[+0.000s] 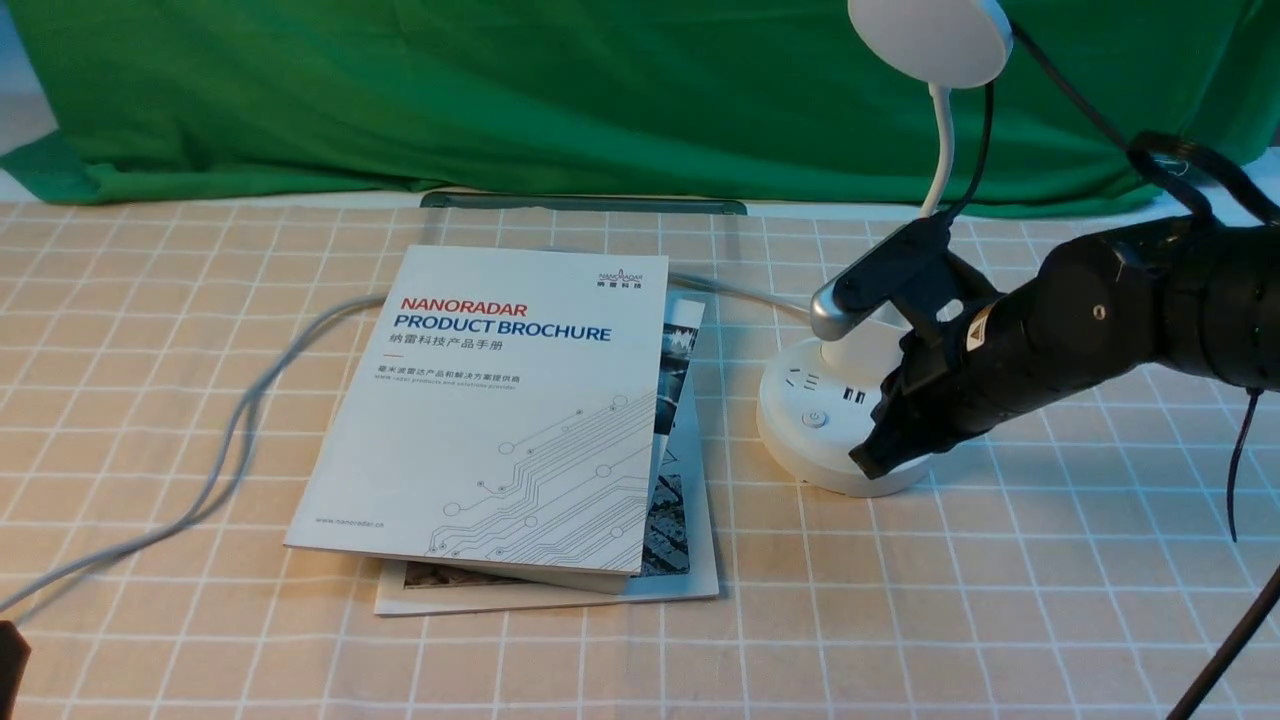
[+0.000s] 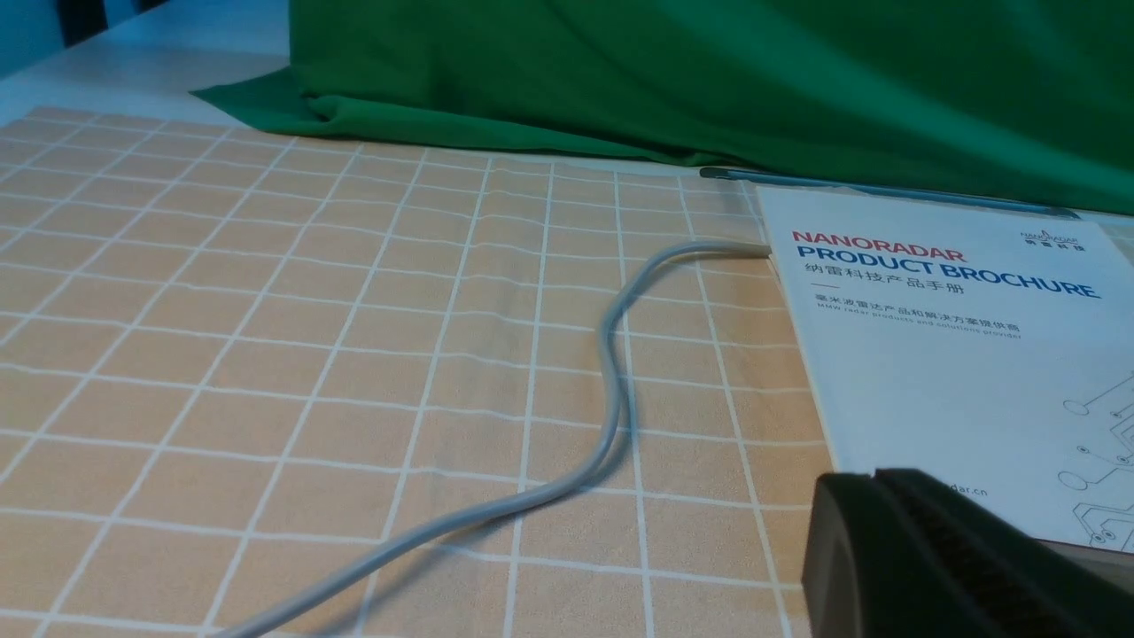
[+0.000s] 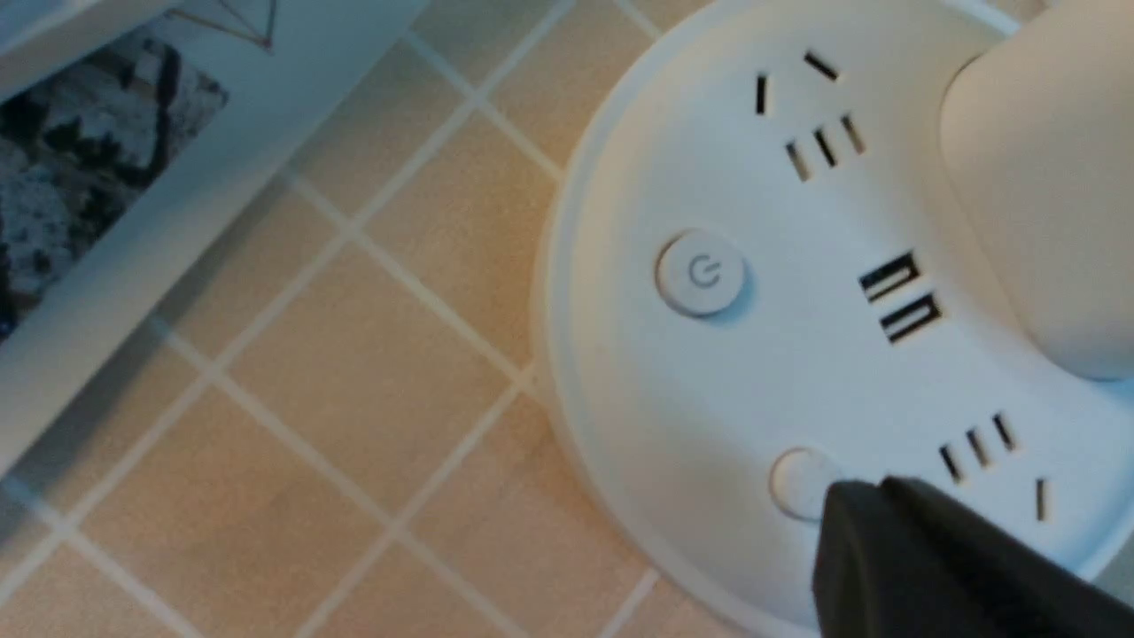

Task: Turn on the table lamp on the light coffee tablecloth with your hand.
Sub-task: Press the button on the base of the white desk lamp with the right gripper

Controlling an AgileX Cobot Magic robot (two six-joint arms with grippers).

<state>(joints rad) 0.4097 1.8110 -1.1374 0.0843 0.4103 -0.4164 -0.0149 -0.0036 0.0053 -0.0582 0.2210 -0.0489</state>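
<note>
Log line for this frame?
right gripper: shut, tip at plain button on lamp base | power button: untouched | left gripper: shut, off at near left corner

One table lamp (image 1: 790, 440) here. On its base (image 3: 656, 425) I count two round buttons (image 3: 702, 273), two narrow paired slots (image 3: 899, 297) and two clusters of socket holes (image 3: 811, 124). Three brochures (image 1: 500, 400), stacked. One grey cable (image 1: 240, 420). Two cloths: one light coffee tablecloth (image 1: 1000, 580), one green cloth (image 1: 500, 90) at the far side.
</note>
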